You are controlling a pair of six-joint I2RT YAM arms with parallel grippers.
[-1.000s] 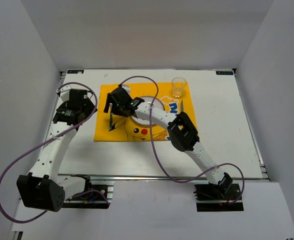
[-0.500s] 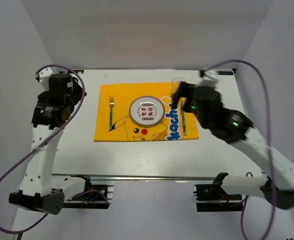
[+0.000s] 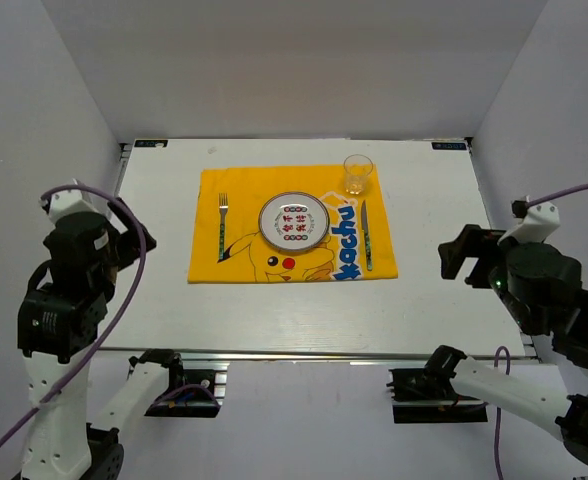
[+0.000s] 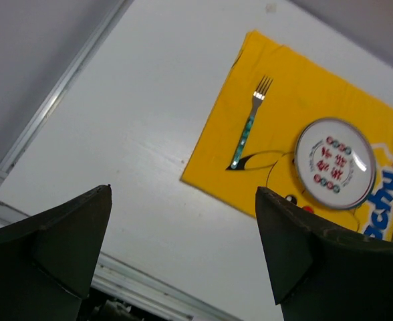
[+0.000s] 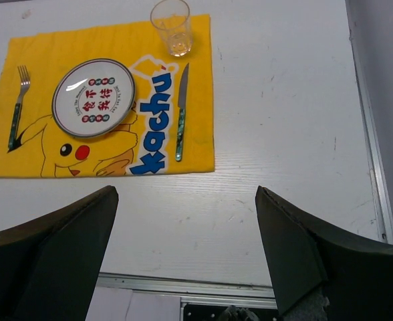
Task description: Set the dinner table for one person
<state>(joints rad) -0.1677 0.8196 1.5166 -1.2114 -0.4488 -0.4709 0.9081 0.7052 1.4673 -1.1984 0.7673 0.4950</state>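
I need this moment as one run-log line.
left gripper open; right gripper open; yellow cloth on dinner table: fork left, plate centre, knife right, glass beyond knife

The dinner table (image 5: 283, 100) is showing white. The Pikachu placemat (image 5: 116, 40) is glowing yellow with blue lettering. The plate (image 5: 94, 97) is displaying white, with red and green characters in its middle. The fork (image 5: 17, 107) and knife (image 5: 181, 114) are carrying teal handles.
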